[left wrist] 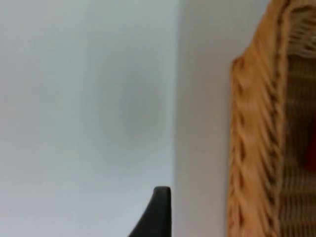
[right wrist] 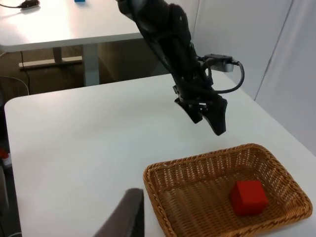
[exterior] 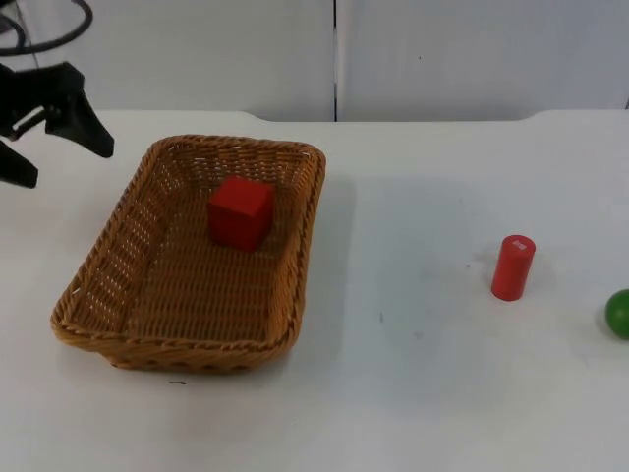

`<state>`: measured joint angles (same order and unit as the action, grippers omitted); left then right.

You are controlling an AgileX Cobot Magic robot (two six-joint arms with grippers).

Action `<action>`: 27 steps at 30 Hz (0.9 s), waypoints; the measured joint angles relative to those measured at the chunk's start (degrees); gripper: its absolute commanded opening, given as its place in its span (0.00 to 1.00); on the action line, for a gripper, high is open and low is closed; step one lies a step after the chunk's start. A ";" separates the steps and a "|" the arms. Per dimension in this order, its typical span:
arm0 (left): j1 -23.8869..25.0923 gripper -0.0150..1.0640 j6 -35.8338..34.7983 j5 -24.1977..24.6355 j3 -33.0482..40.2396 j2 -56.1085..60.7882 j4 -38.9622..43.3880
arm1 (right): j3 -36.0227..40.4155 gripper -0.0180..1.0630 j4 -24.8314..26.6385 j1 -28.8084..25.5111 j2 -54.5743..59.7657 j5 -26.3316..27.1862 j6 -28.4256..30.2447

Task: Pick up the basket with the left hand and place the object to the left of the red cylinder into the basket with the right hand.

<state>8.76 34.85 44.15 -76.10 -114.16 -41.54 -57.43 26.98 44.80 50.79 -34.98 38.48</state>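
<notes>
A brown wicker basket (exterior: 118, 265) (right wrist: 163, 187) rests on the white table, left of centre. Inside it, toward the far end, lies a red cube (exterior: 240, 211) (right wrist: 249, 197). My left gripper (exterior: 61, 157) (right wrist: 210, 123) hangs open above the table just beyond the basket's far left corner, touching nothing. The left wrist view has the basket's rim (left wrist: 252, 148) beside one black fingertip (left wrist: 159, 210). A red cylinder (exterior: 513, 266) stands upright on the right of the table. My right gripper (right wrist: 129, 217) waits back from the table, facing the basket from a distance.
A green ball (exterior: 619, 313) sits at the table's right edge, right of the red cylinder. Bare white table lies between the basket and the cylinder. The grey partition wall (exterior: 334, 59) closes off the back.
</notes>
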 measured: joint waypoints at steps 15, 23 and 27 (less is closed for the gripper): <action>0.00 0.79 -2.19 15.44 0.00 2.62 3.27 | 0.00 0.99 0.00 0.00 -0.11 0.33 0.00; 0.00 0.79 -3.37 16.74 6.50 7.80 4.70 | 0.00 0.99 0.00 0.00 -0.11 0.55 0.00; 0.00 0.79 -3.40 14.50 10.78 12.04 4.83 | 0.00 0.99 0.00 0.00 -0.11 1.01 0.00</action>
<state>8.76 31.45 58.64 -65.32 -102.12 -36.71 -57.43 26.98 44.80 50.68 -33.97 38.48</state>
